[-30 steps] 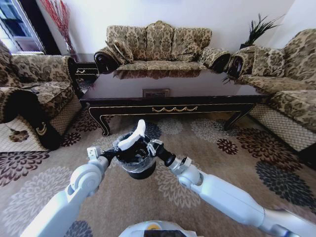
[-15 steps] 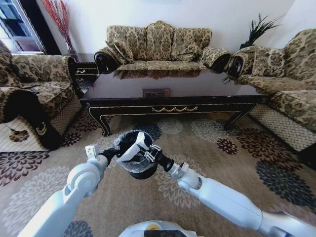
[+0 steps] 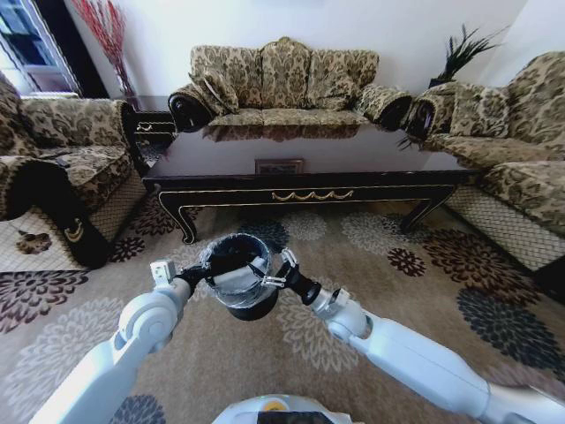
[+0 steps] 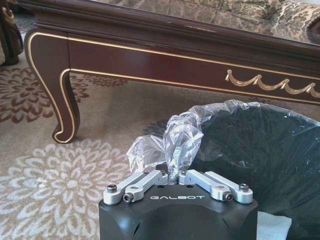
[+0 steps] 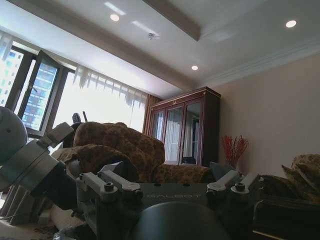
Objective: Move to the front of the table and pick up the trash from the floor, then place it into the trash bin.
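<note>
Drop-off stage: both grippers at the trash bin [image 3: 238,278], in front of the table [image 3: 300,172].

Bin is held up off the floor [image 3: 397,291], well short of the table's front edge. Left gripper [image 4: 175,172] has its fingers pinched together on the clear liner bunched at the bin's near rim, so it looks like it's holding up the bin. Right gripper [image 3: 269,276] is at the opposite rim, over the mouth; it's wide open and holds nothing. Inside the bin: black interior, with a white napkin-like piece [image 3: 231,281] lying across the opening; the left wrist view also shows something white by the bin wall. Judging from that, one piece is in or going in. No bottle or scrap visible on the carpet, so can't confirm what's left.
</note>
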`<state>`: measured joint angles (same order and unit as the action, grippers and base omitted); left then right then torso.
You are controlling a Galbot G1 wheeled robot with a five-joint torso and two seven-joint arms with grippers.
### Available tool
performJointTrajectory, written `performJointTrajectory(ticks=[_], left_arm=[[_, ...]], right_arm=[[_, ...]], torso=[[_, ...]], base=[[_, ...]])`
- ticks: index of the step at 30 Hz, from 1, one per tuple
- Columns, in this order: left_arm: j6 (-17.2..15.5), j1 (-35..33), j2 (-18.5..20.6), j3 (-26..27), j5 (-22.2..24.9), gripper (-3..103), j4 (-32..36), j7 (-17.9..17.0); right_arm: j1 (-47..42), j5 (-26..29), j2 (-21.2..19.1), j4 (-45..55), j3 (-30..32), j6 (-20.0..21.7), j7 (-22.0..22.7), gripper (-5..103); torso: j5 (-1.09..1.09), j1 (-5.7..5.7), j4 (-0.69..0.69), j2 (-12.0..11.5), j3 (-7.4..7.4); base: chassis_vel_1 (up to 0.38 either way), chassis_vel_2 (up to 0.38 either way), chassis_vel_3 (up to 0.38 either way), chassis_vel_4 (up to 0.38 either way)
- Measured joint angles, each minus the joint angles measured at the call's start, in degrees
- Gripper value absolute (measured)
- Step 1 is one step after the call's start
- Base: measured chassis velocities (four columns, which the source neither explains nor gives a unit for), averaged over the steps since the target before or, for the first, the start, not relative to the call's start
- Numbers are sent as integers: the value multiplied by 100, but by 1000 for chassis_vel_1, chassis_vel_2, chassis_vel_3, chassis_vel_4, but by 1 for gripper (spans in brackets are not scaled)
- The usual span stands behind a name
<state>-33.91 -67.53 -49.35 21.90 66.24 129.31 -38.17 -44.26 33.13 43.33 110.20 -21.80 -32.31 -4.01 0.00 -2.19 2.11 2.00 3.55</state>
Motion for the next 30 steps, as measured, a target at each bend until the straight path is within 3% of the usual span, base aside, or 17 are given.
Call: performJointTrajectory(ticks=[1, 3, 4, 7, 10, 16, 25, 30], left_arm=[[1, -10, 3, 20, -1, 4, 0, 0], [8, -71, 35, 112, -2, 4, 68, -16], [8, -71, 35, 112, -2, 4, 68, -16], [-11, -222, 118, 222, 27, 4, 201, -224], [-42, -374, 119, 317, 58, 4, 268, -392], [-61, -802, -84, 687, 101, 4, 355, -696], [38, -1083, -537, 890, -539, 4, -321, -534], [85, -941, -902, 1051, -580, 4, -761, -441]], right_arm=[[-83, 23, -24, 34, 64, 9, 64, 94], [-467, 198, -97, 220, 295, 289, 803, 100], [-467, 198, -97, 220, 295, 289, 803, 100], [-808, 318, -103, 317, 556, 717, 1653, 100], [-1039, 324, -19, 253, 830, 905, 2021, 100], [-1597, 203, 240, -70, 1695, 1113, 2479, 100], [-2264, -33, 542, -300, 2790, 1172, 2719, 100], [-2785, -154, 612, -244, 3232, 1141, 2707, 100]], torso=[[1, 0, 1, 0, 0], [0, 0, 1, 0, 0], [0, 0, 1, 0, 0], [1, 0, 2, 0, -1], [1, 0, 0, 0, 0], [2, 0, 1, 0, 0], [0, 0, -1, 0, 0], [0, 0, 3, 0, 0]], base=[[0, 0, 0, 0], [0, 0, 0, 0], [0, 0, 0, 0], [0, 0, 0, 0], [0, 0, 0, 0], [0, 0, 0, 0], [0, 0, 0, 0], [0, 0, 0, 0]])
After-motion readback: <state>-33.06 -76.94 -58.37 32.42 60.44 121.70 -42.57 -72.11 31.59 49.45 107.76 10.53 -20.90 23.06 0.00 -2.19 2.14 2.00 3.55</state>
